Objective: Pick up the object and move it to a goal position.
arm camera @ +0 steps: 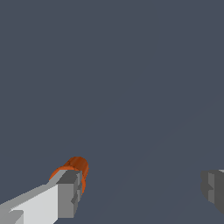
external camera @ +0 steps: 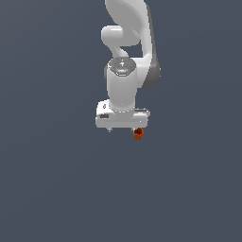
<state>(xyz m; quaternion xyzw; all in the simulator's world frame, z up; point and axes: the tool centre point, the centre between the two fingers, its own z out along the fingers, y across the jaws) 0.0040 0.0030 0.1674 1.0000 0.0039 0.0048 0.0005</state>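
The object (external camera: pixel 138 134) is a tiny orange-red cup, sitting just under the end of the white hand on the exterior view's right. My gripper (external camera: pixel 123 128) points down over the grey floor with its jaws spread wide. In the wrist view the object (arm camera: pixel 78 167) peeks out from behind one fingertip (arm camera: pixel 68 192), which hides part of it. The other fingertip (arm camera: pixel 214 188) is far across the picture. Nothing lies in the gap at my gripper (arm camera: pixel 140 188). I cannot tell whether the finger touches the cup. The goal position is out of view.
A plain dark grey floor (external camera: pixel 56 189) fills both views. The white arm (external camera: pixel 127 42) rises behind the hand toward the top of the exterior view.
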